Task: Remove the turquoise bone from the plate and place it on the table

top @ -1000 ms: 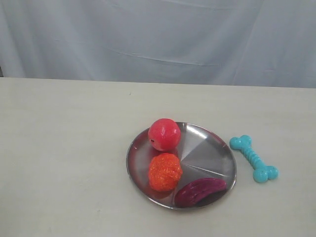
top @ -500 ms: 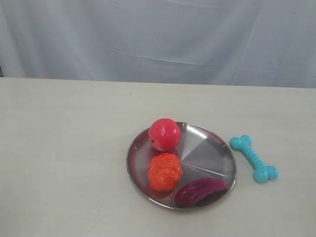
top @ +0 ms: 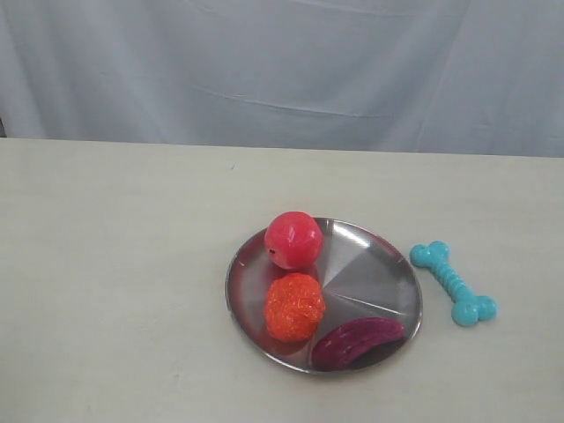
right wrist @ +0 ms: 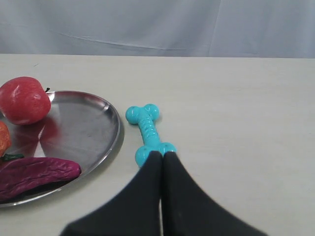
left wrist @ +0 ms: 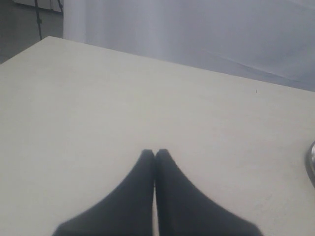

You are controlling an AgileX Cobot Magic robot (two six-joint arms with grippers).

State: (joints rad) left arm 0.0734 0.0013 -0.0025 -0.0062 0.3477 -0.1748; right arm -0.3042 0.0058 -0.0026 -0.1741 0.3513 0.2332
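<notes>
The turquoise bone lies flat on the cream table, just right of the silver plate and clear of its rim. In the right wrist view the bone lies beside the plate, and my right gripper is shut with nothing in it, its tips in front of the bone's near knob. My left gripper is shut and empty over bare table. Neither gripper shows in the exterior view.
On the plate sit a red toy apple, an orange knobbly ball and a dark purple ribbed oblong. A pale grey curtain hangs behind the table's far edge. The plate's rim shows at one edge of the left wrist view.
</notes>
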